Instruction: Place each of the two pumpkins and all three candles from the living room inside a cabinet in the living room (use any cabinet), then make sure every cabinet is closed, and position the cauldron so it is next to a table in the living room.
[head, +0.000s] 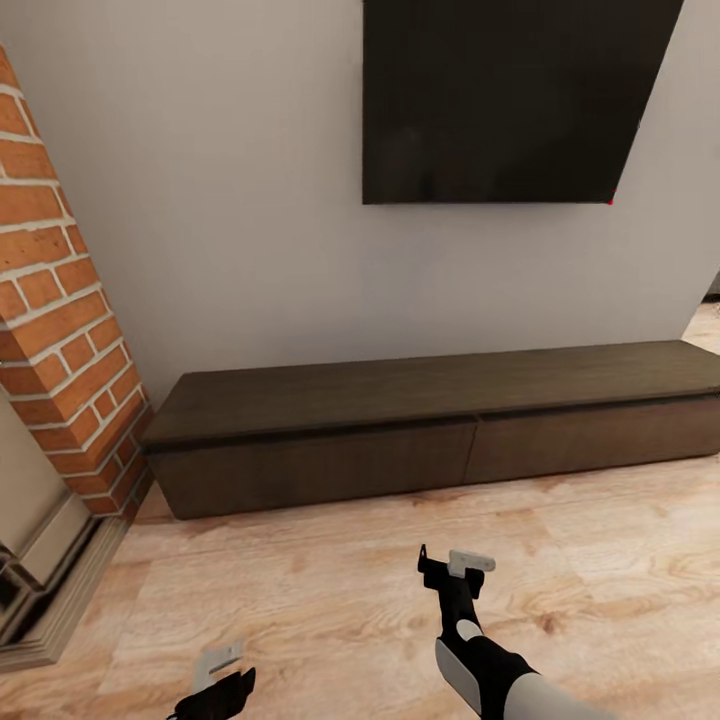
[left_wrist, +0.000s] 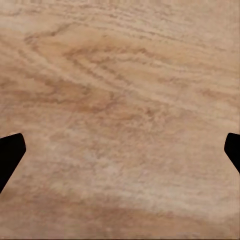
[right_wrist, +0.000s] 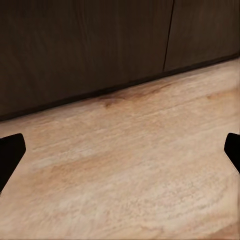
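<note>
Both drawers of the cabinet (head: 440, 440) are closed; right claw (head: 455, 570) and left claw (head: 222, 668) spread, empty; reaching low risks scraping the floor (head: 600, 560).

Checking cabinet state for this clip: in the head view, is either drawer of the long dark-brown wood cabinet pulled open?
No, both drawer fronts of the long dark-brown wood cabinet sit flush, with no pale inside showing.

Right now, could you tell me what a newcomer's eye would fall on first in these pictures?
Probably the large black screen on the pale wall, with the long, low dark-brown cabinet directly beneath it, both drawers shut. A red brick column stands at the left beside the cabinet's end. Over the wood floor in the foreground, the right tool reaches toward the cabinet, open and empty.
</note>
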